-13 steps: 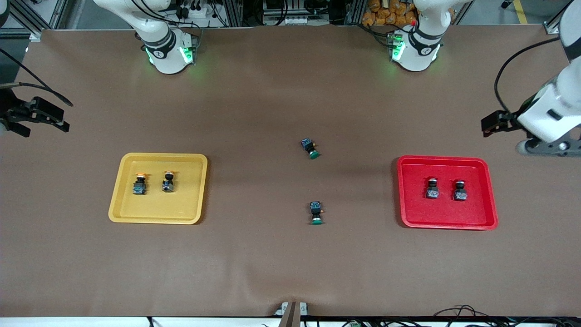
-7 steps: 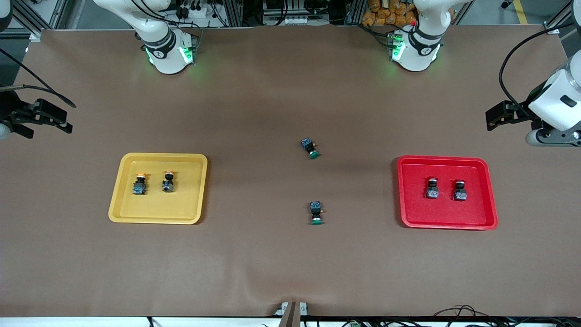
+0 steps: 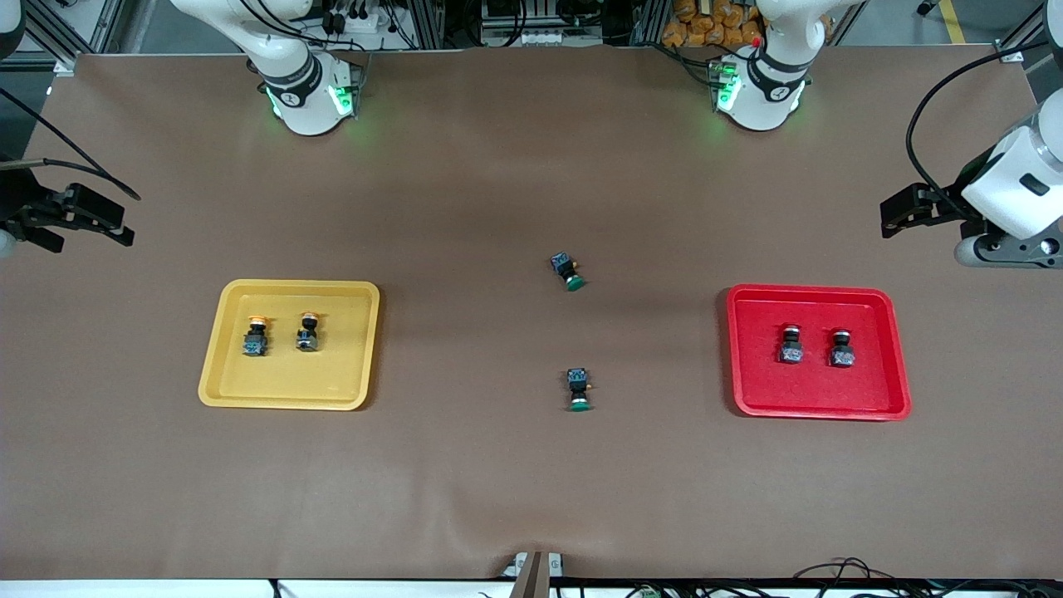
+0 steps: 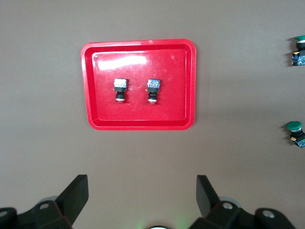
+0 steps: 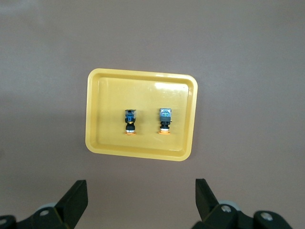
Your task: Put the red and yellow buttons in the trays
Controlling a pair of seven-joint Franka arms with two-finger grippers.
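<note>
Our left hand [image 4: 139, 200] is released, fingers [image 4: 76, 192] spread wide with nothing between them, hanging over the desk [image 3: 531, 482] at its own end, farther from the front camera than the red tray [image 3: 893, 353]. Our right hand [image 5: 138, 200] is likewise released and empty, raised over its end of the desk, farther from the front camera than the yellow tray [image 3: 357, 349].

Taking the red tray as our landmark: the two red buttons [image 3: 791, 345] lie inside it, side by side, apart from each other and from the rim, long axes running toward the front camera. The yellow tray sits well apart, toward the right arm's end, and holds the two yellow buttons [image 3: 256, 335] the same way, caps pointing away from the front camera.

Between the trays, two green-capped switches [image 3: 579, 390] lie on bare desk.

We judge the sorting done: each hand is nearest its own filled tray, and no task button lies outside one. We can read no writing anywhere.
</note>
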